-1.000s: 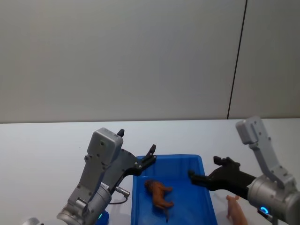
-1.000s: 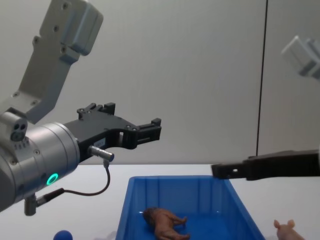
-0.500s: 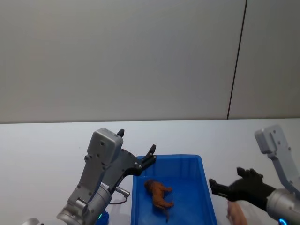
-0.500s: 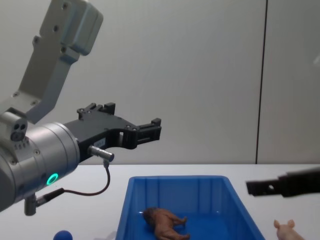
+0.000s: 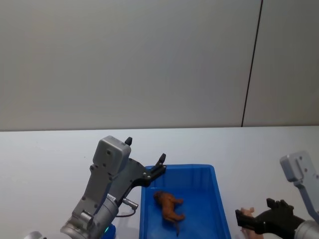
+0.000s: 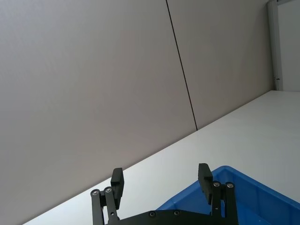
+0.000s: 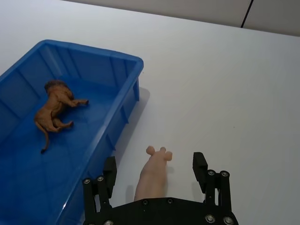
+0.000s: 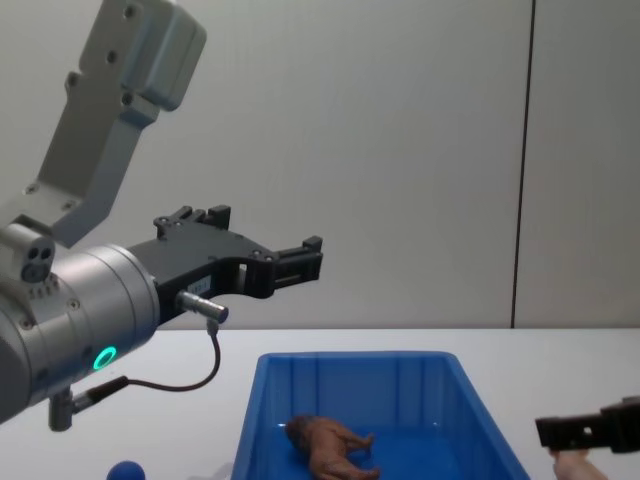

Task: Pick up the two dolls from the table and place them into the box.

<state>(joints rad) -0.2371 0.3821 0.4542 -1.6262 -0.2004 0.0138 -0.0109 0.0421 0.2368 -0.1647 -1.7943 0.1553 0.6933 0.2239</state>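
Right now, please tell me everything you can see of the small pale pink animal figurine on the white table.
The pale pink animal figurine looks like smooth plastic, with small rounded knobs at one end. It rests on the white table just outside the blue plastic bin, not touching it. The right gripper hangs over it, open fingers on either side, apart from it.

White table [image 7: 225, 75]; blue box [image 7: 93, 48] rests on it; pink doll [image 7: 153, 176] lying just beside box; small blue ball [image 8: 127, 470] at box's other side.

Bright, even light; soft shadow beside the box [image 7: 93, 48].
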